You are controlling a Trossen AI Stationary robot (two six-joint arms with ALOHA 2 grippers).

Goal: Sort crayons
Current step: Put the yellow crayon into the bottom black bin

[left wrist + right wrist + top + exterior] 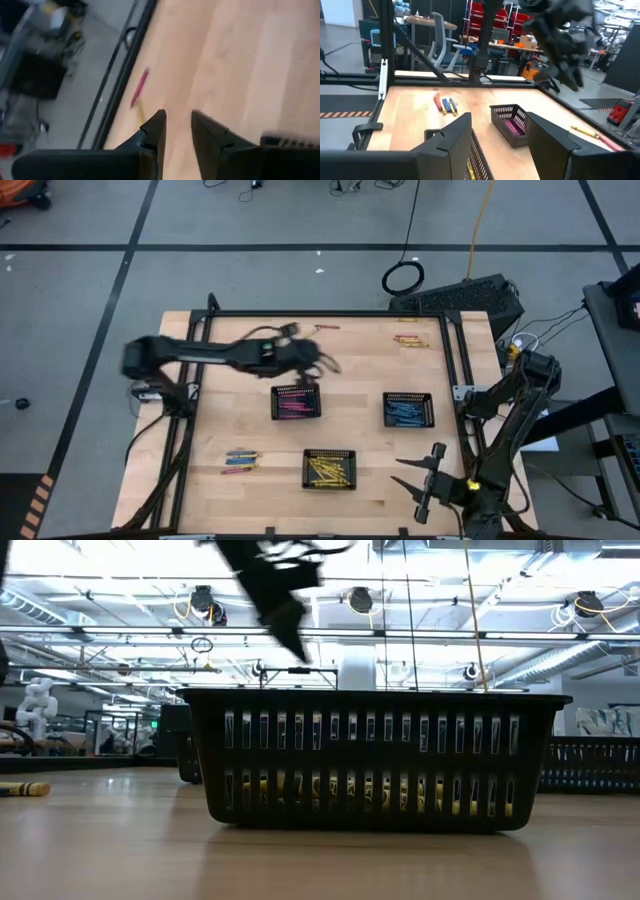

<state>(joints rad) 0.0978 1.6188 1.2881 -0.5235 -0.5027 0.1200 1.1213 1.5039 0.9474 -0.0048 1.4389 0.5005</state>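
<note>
From above, my left gripper [325,366] hangs over the wooden table [360,415] just beyond the tray of pink crayons [296,402], on the side away from the yellow tray [329,468]; the blue tray [407,409] sits beside the pink one, toward my right arm. A small loose group of crayons [241,461] lies beside the yellow tray on my left-arm side, another group [407,339] lies near the far edge beyond the blue tray, and two more rest beyond the pink tray. My right gripper [428,477] waits near the yellow tray, fingers spread wide and empty. At table height, the yellow tray [372,758] fills the view, my left gripper [290,625] blurred above it, one crayon [24,788] lying off to its side. Through my left wrist, my fingers [156,131] stand slightly parted with nothing between them, above bare wood near a pink crayon [139,88] at the table edge. Through my right wrist, my open fingers [456,135] frame the pink tray [511,123].
</note>
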